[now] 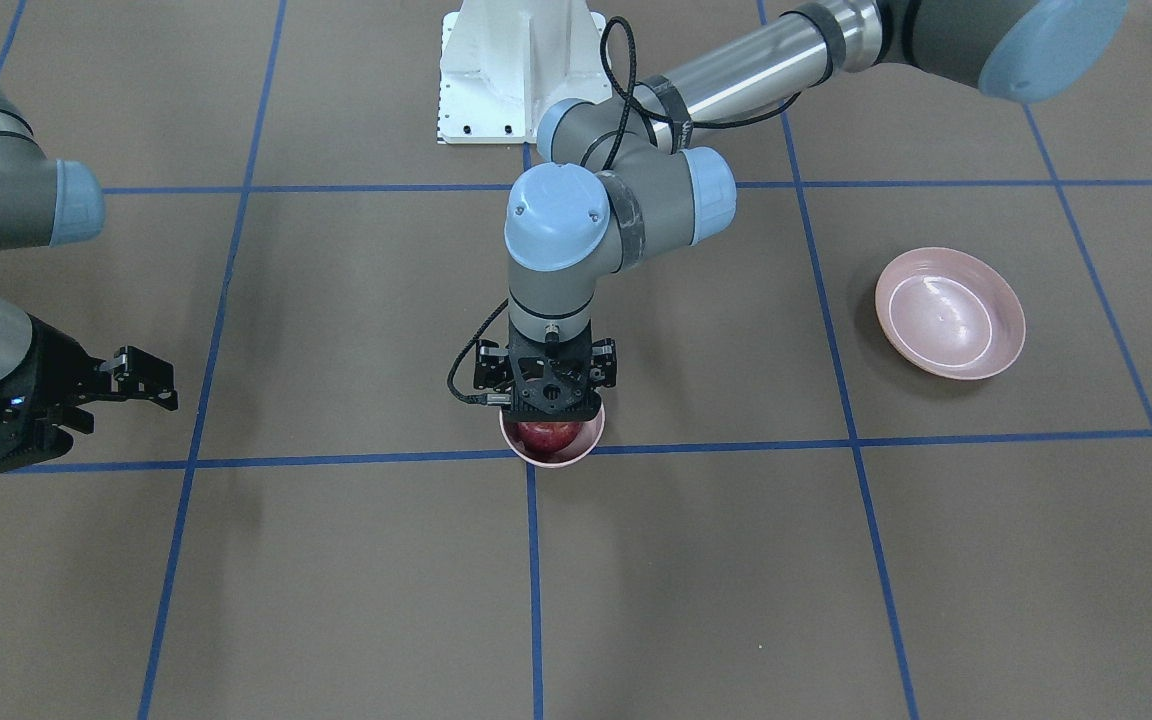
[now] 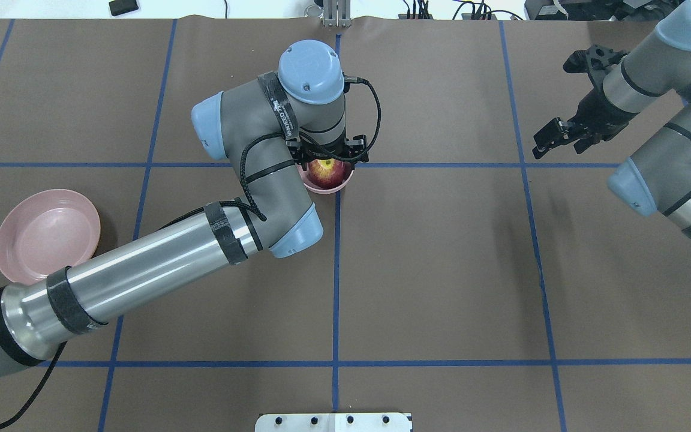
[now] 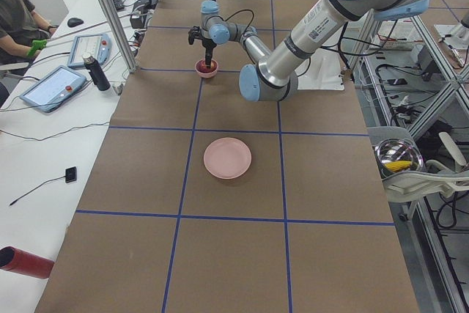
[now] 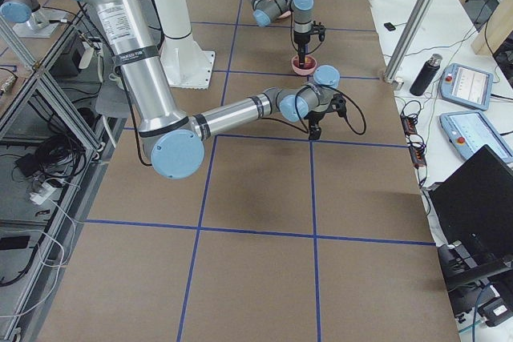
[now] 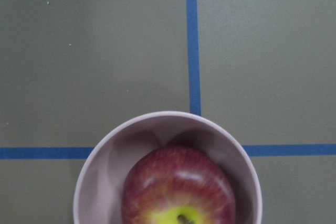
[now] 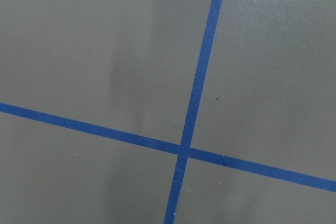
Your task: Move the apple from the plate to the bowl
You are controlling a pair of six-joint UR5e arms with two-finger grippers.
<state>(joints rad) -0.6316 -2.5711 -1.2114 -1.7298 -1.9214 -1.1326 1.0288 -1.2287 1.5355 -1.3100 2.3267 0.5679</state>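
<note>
The apple takes up most of the bowl, leaving only a narrow gap between fruit and wall. The left gripper hangs straight above the bowl and blocks the way down into it. The left arm runs from the bowl towards the plate and bars that side. Beyond the bowl's other sides lies open table — the right gripper hovers well apart from the bowl.

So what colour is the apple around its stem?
Yellow, on a dark red apple; best in left wrist view.
</note>
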